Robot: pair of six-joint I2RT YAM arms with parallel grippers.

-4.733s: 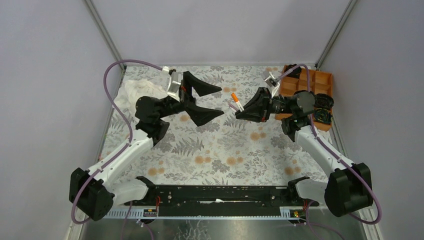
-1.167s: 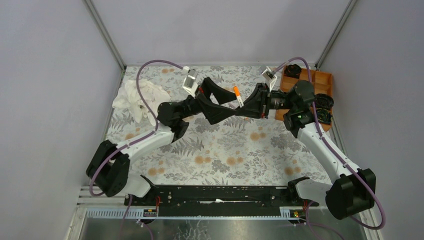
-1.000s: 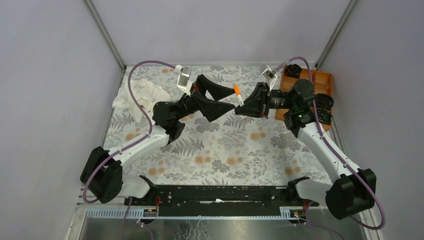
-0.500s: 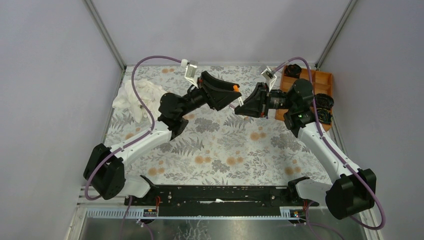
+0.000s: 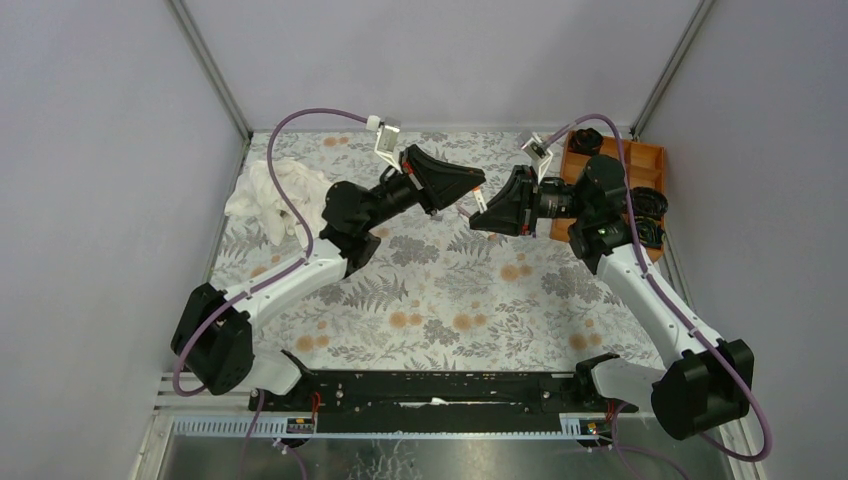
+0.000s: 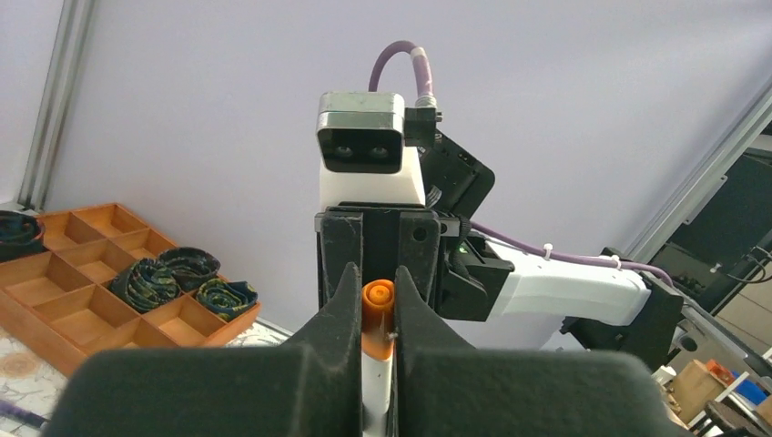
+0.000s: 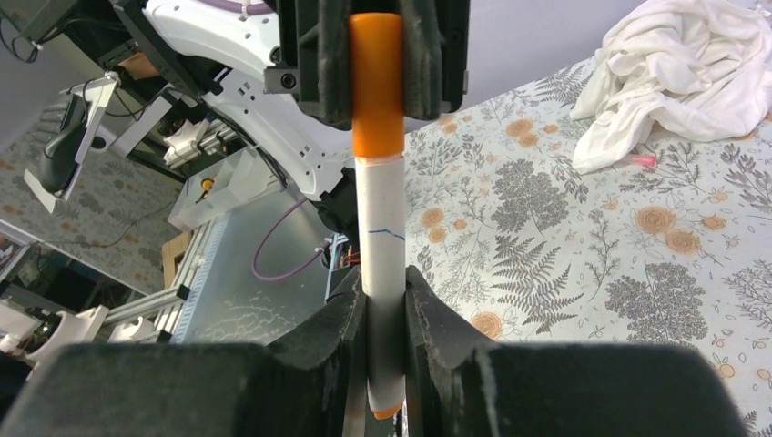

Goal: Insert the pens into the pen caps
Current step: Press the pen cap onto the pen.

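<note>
Bright, even light, faint soft shadows — wrist views blur along the bottom.

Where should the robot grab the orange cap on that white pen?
Pinch the orange cap across its round sides, coming from the side, across the white pen; the right gripper holds the barrel. The left gripper does so.

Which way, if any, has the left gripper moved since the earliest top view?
Yes: rightward, away from the white cloth toward the orange tray; its fingers now pinch the orange cap of the pen in the right gripper.
</note>
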